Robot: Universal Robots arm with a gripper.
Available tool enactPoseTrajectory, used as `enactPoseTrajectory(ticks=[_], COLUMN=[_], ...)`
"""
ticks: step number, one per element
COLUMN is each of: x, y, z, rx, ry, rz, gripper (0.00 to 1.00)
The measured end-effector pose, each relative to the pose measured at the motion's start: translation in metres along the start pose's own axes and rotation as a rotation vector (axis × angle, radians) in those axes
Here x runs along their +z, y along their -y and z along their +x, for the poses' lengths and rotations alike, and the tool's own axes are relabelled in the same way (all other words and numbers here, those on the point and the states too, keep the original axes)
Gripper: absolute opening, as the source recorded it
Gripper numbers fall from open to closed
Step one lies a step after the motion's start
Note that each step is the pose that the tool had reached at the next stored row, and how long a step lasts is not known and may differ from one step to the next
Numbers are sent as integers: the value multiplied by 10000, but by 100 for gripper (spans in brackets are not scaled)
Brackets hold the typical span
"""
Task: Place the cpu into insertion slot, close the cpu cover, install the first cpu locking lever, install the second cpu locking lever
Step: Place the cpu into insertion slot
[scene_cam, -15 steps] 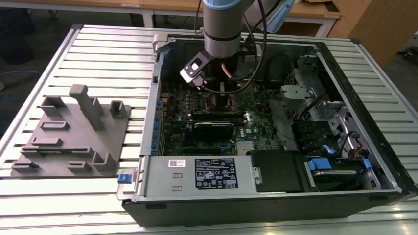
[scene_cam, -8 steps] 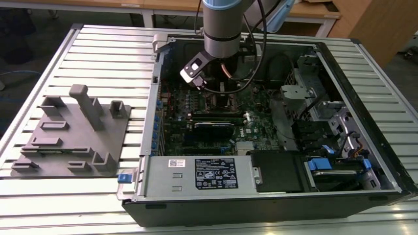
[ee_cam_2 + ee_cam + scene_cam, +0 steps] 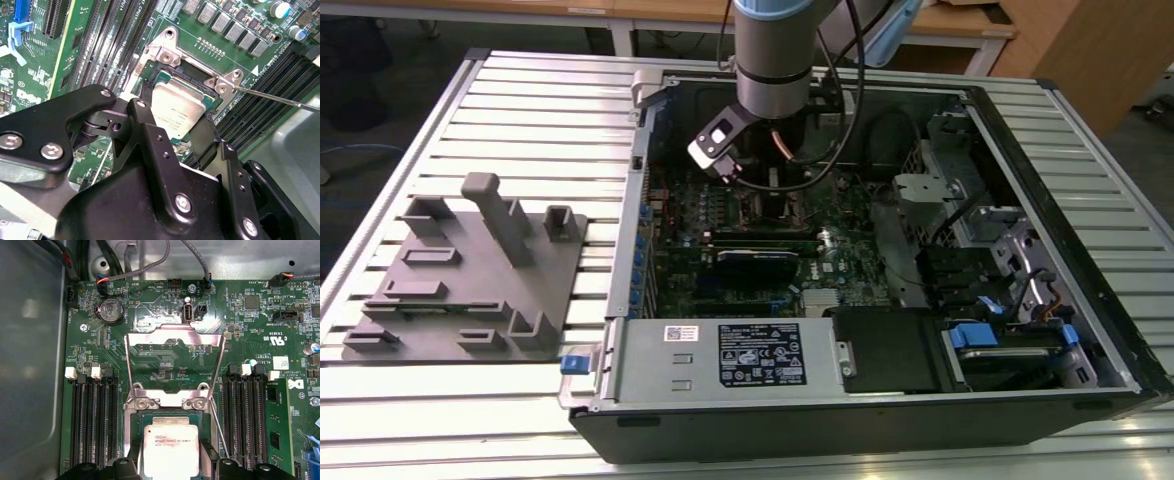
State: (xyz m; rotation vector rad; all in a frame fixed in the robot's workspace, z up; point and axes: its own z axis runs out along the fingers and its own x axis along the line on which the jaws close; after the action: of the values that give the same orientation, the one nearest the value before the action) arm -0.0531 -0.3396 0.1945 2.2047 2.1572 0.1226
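Cpu (image 3: 170, 450) lies metal top up over the slot (image 3: 150, 418), square with its dark frame. I cannot tell whether it is fully seated. In both wrist views the gripper (image 3: 171, 467) straddles it. The black fingers (image 3: 142, 117) are closed against two opposite edges of the chip and grip it. The cover (image 3: 172, 332) stands swung up on its hinge at the slot's edge, with green board (image 3: 80, 350) visible through its window. A thin wire lever (image 3: 280, 100) sticks out free beside the hinge. Long black memory slots (image 3: 92, 420) flank the socket on both sides. In the exterior view the arm (image 3: 774, 60) reaches straight down into the far part of the open case (image 3: 1014, 130). The case lies on a slatted table (image 3: 520, 100), and a grey fixture (image 3: 467, 270) lies at the exterior view's left.
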Motion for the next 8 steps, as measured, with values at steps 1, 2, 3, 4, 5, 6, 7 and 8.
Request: enactPoseTrajectory(ticks=[1,2,3,4,5,6,7,8], x=[0,1,1,1,1,2,4,5], y=[2,6,10,14,18,19,19,19], z=[0,2,6,10,13,15,17,19], rx=[0,2,1,0,0,1,0,-1], ry=[1,0,-1,-2,-1,-2,-4,-3], rz=[1,0,0,-1,-1,-2,-3,-2], gripper=[54,54,54,54,54,54,54,54])
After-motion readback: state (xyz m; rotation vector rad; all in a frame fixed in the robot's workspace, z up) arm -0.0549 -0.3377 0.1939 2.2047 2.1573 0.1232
